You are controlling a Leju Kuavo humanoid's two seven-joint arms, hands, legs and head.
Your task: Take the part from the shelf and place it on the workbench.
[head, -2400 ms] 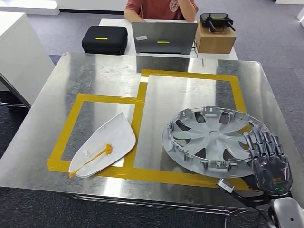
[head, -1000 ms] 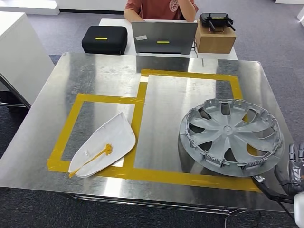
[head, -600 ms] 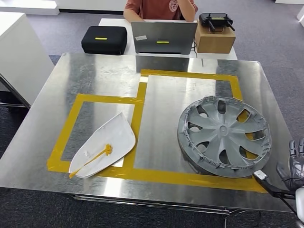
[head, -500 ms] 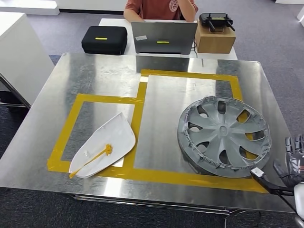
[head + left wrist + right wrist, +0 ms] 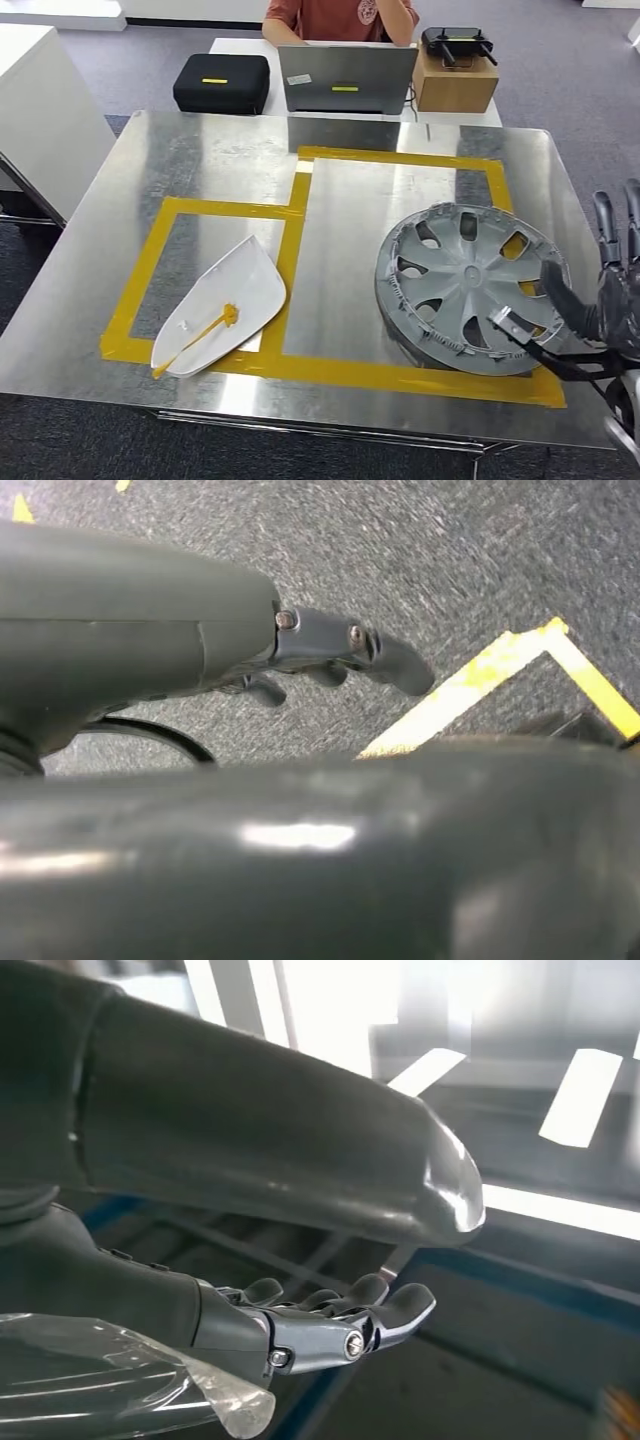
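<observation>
While the hubcap [image 5: 472, 287] lies flat on the workbench [image 5: 226, 170], near its right edge and toward the front, it sits inside the right-hand yellow tape outline [image 5: 400, 158], its rim overlapping the tape on the right and nearly reaching the front strip. It's round, so no real long axis; the spoked face points up. The right hand [image 5: 611, 285] hovers at the right edge just beside the hubcap, fingers spread and pointing up, thumb reaching over the rim, holding nothing (wrist view shows the fingers [image 5: 355, 1325] stretched out too). The left hand [image 5: 332, 655] hangs over grey carpet with fingers loosely extended, nothing in it. A white plastic cover [image 5: 223, 305] with an orange stick on it lies near the front left, inside the other taped box. Behind the workbench, a person sits at a laptop [image 5: 347, 78].
</observation>
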